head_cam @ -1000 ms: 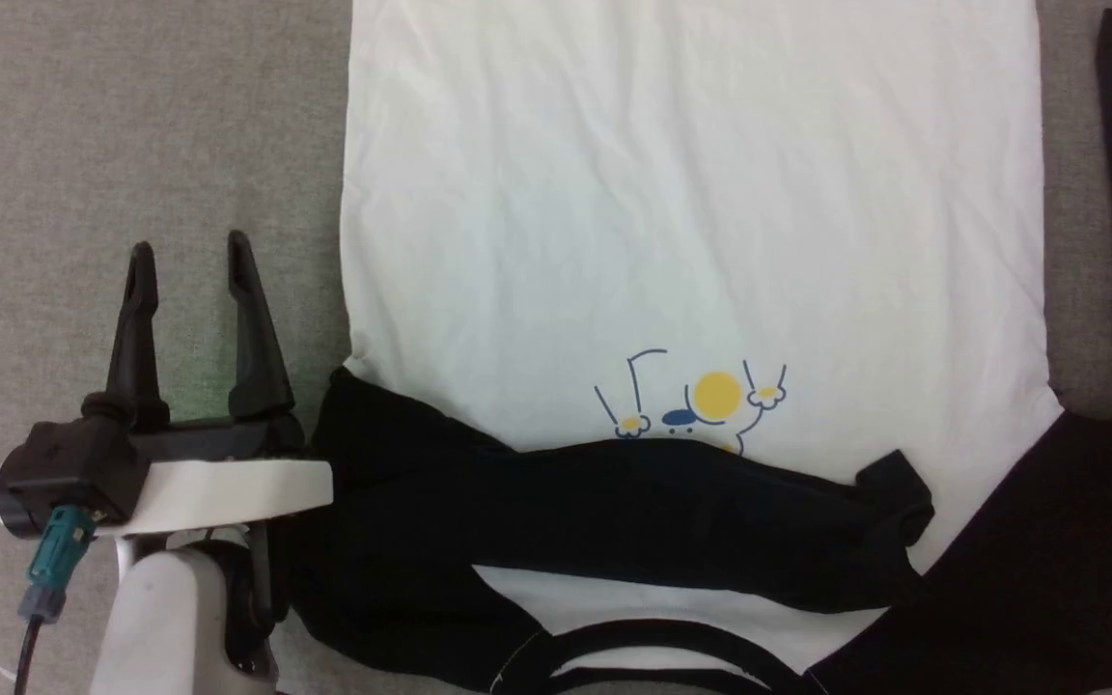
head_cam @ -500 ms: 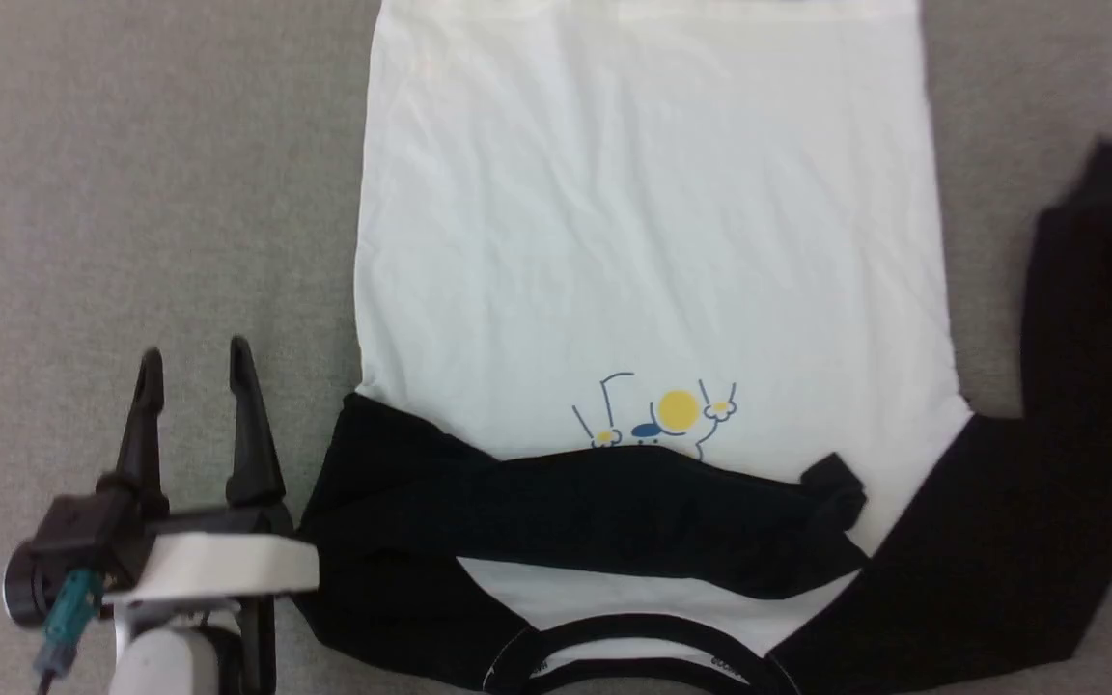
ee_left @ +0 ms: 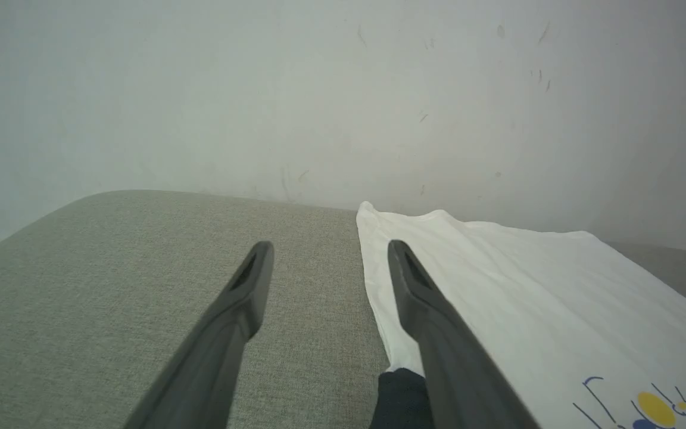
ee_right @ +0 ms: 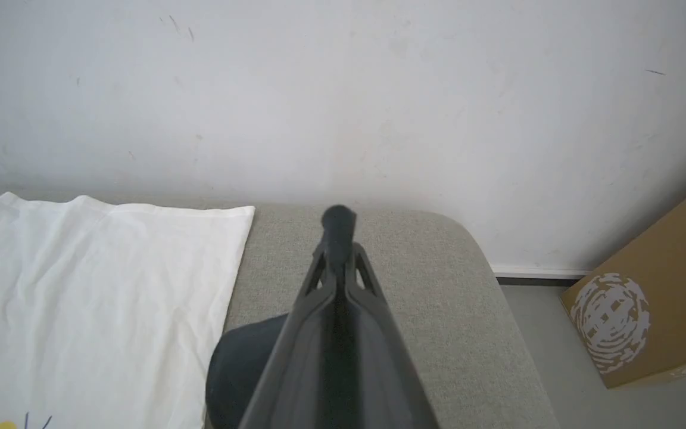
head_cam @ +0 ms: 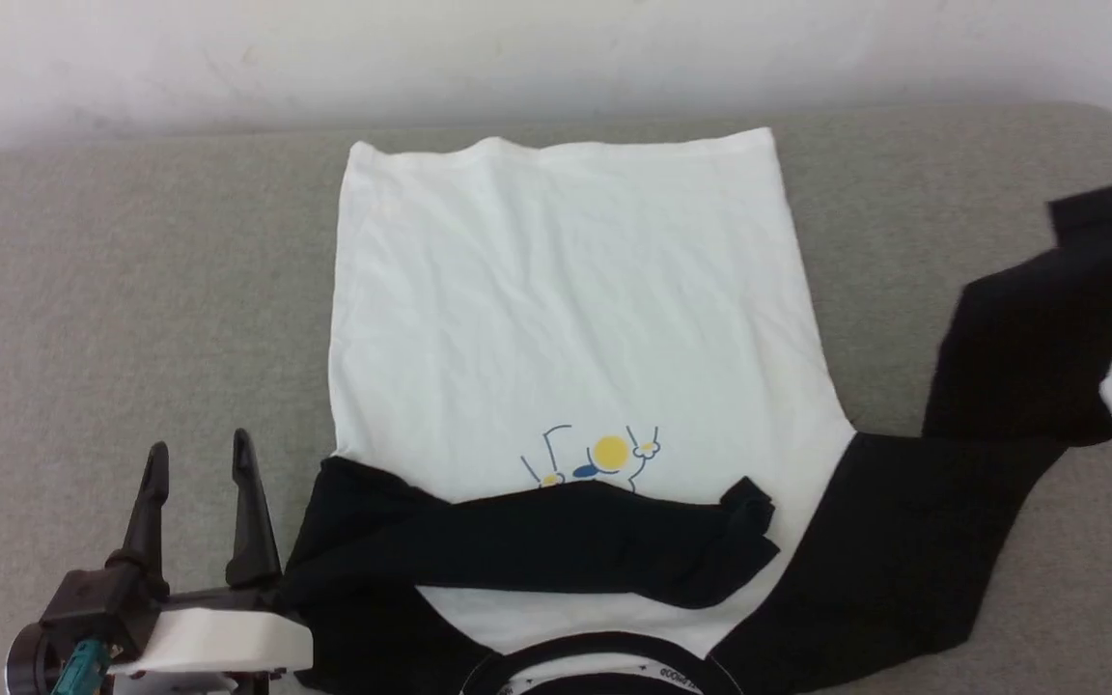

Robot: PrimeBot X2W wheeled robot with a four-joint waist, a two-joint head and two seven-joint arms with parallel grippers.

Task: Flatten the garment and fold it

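Up went the head camera, so the wall now shows, and the right gripper has snapped its fingers together on the end of one black sleeve. Close by, the left gripper is spread wide and holds nothing. Beside it the garment lies flat on the gray cushion, its other sleeve across the chest. Past the cushion sits a brown box; I cannot tell what is in it.

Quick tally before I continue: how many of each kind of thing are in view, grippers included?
garment: 1
grippers: 2 (left gripper, right gripper)
cardboard box: 1
grey padded surface: 1
total: 5
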